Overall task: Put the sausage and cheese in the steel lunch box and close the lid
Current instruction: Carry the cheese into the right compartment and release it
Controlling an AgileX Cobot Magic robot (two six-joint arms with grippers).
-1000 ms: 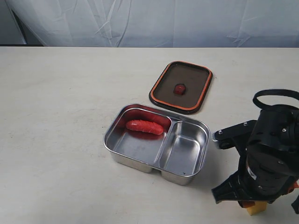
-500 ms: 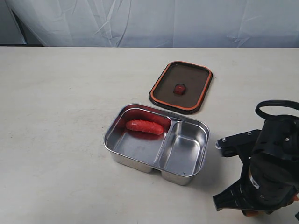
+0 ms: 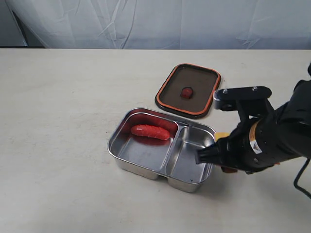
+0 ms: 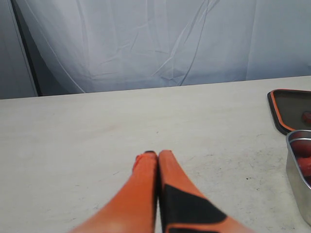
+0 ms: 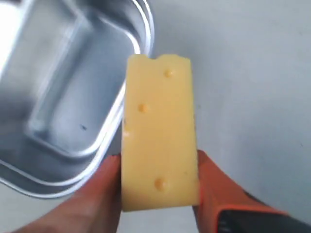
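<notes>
Cheese (image 5: 158,136) gripped just beside steel lunch box (image 5: 58,82) rim.

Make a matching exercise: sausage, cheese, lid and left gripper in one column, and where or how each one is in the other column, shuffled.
1. sausage
2. cheese
3. lid
4. left gripper

A. shut, holding nothing
B. flat on the table, apart from the steel lunch box
C. clamped in the right gripper
D. in the lunch box's larger compartment

Pairs: 1-D, 2-C, 3-B, 4-A
</notes>
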